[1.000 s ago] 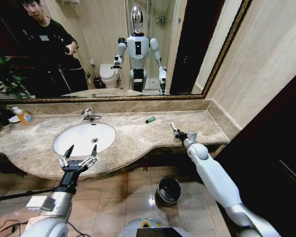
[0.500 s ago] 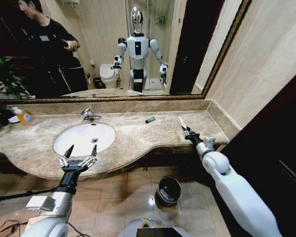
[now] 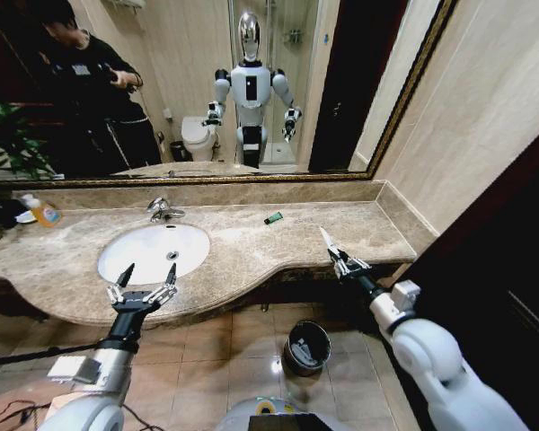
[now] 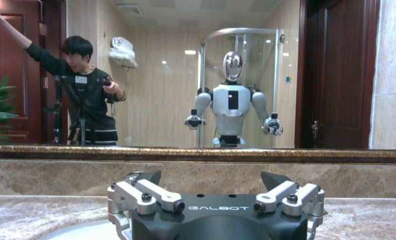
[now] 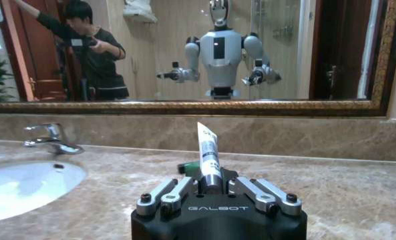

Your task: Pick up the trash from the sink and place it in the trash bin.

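Your right gripper (image 3: 341, 261) is clamped on a white-and-blue tube (image 5: 207, 150) that stands up out of its closed fingers, just off the front edge of the countertop (image 3: 251, 242) near its right end, above and to the right of the trash bin (image 3: 306, 347) on the floor, so this piece is picked but not yet dropped. The dark green block (image 3: 274, 217) lies near the countertop's back edge (I'd count it as left to collect), the sink (image 3: 153, 251) looks bare, and your left gripper (image 3: 143, 285) hangs spread and empty at the sink's front rim.

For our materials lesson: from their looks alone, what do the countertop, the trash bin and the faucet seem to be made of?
Countertop: beige veined stone, likely polished marble, with a soft sheen. Trash bin: probably dark metal, its shiny rim catching light, its inside black. Faucet: chrome-look metal with mirror-bright highlights.
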Robot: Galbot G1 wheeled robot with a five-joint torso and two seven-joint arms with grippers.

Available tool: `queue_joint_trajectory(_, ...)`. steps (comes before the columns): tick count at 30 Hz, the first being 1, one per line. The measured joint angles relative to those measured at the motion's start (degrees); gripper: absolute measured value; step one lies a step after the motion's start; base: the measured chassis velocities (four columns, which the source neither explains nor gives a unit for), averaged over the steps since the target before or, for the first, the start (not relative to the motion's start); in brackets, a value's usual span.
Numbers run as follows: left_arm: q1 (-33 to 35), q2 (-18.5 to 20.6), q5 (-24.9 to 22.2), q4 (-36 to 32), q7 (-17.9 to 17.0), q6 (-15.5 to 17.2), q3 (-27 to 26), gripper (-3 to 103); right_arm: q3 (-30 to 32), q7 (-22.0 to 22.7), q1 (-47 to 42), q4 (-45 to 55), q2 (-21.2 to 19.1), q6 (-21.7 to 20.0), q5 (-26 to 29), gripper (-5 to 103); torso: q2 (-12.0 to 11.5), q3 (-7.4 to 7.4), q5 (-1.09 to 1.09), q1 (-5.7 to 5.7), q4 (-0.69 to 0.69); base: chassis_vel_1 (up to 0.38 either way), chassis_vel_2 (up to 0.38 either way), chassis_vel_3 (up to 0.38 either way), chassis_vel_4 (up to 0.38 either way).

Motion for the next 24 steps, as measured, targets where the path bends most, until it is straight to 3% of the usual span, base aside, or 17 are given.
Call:
queue_joint_trajectory(11, 0.0, 0.0, 0.0, 0.0, 0.0, 0.0, 0.0, 100, -0.16, -4.47, -8.81, -1.6, 6.65, 6.6, -8.53, 18, 0.0, 0.0, 0.01, 0.0, 0.0, 0.0, 0.0, 0.0, 0.0)
queue_joint_trajectory(16, 0.0, 0.0, 0.0, 0.0, 0.0, 0.0, 0.0, 100, 0.65, -6.86, -10.95, -5.57, 8.0, 10.02, -8.98, 18, 0.0, 0.01, 0.01, 0.0, -0.01, 0.0, 0.0, 0.0, 0.0)
queue_joint_trajectory(24, 0.0, 0.0, 0.0, 0.0, 0.0, 0.0, 0.0, 100, 5.12, -17.07, -13.89, -14.97, 6.29, 19.4, -5.03, 18, 0.0, 0.01, 0.0, 0.01, -0.01, 0.0, 0.0, 0.0, 0.0)
